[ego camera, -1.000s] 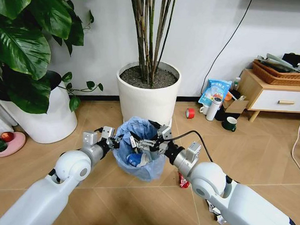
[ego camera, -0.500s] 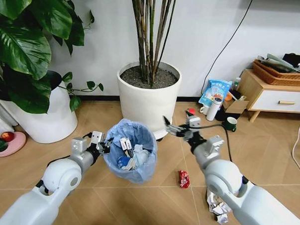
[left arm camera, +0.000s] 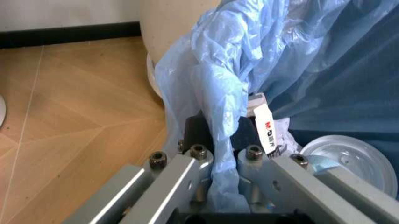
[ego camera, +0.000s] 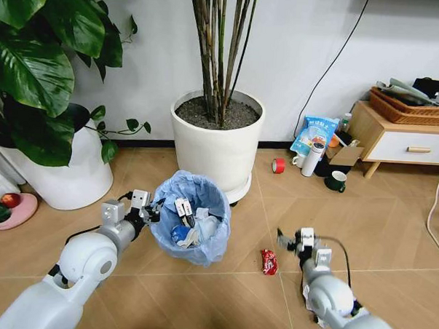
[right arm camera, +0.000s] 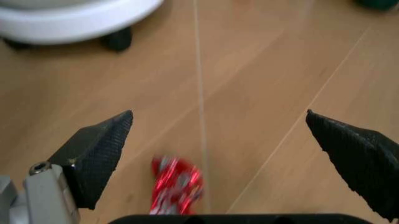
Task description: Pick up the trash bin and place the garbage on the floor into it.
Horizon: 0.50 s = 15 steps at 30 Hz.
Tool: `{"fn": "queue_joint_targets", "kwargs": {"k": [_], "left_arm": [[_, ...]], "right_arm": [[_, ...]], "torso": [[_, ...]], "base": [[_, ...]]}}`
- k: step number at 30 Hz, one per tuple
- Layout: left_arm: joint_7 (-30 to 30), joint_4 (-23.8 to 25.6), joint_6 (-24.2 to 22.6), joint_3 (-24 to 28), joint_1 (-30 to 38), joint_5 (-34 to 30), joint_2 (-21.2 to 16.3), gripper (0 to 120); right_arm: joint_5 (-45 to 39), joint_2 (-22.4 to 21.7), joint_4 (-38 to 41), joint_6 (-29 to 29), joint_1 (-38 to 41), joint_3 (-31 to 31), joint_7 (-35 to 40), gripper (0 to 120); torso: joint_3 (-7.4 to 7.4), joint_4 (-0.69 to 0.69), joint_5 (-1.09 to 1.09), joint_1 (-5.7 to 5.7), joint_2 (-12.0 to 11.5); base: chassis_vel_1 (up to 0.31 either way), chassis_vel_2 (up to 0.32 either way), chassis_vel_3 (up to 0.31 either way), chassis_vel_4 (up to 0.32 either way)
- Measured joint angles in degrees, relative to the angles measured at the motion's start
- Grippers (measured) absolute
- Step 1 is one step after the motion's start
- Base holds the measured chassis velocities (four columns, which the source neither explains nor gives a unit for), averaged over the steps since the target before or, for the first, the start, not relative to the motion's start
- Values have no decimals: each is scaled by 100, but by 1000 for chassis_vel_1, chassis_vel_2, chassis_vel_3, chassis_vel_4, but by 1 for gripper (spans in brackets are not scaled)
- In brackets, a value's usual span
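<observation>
Gripping the bin by its rim with the left hand, clamped on blue bag and edge, several scraps already inside. Moving fast, wide open, well above the red wrapper on the floor with the right hand. Showing "M&G" on a white label beyond the left fingertips.

Home living room, potted plants, herringbone floor, wooden side cabinet
</observation>
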<state>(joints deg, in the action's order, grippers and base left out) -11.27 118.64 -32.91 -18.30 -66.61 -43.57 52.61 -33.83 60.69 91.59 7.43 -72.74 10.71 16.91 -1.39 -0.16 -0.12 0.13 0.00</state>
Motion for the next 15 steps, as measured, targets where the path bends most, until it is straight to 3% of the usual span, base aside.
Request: {"fn": "queue_joint_targets", "kwargs": {"k": [7,15], "left_arm": [[2,12,0,52,-10,-1,-6,0],[28,58,11,34,-25,-13,-69,0]], "right_arm": [[267,725,-894,-210,207,-148,-410,100],[325,1158,-1459,-205,474,-214,-491,100]], "torso": [[0,1,3,0,0],[-1,2,1,0,0]], "base": [[0,0,0,0],[0,0,0,0]]}}
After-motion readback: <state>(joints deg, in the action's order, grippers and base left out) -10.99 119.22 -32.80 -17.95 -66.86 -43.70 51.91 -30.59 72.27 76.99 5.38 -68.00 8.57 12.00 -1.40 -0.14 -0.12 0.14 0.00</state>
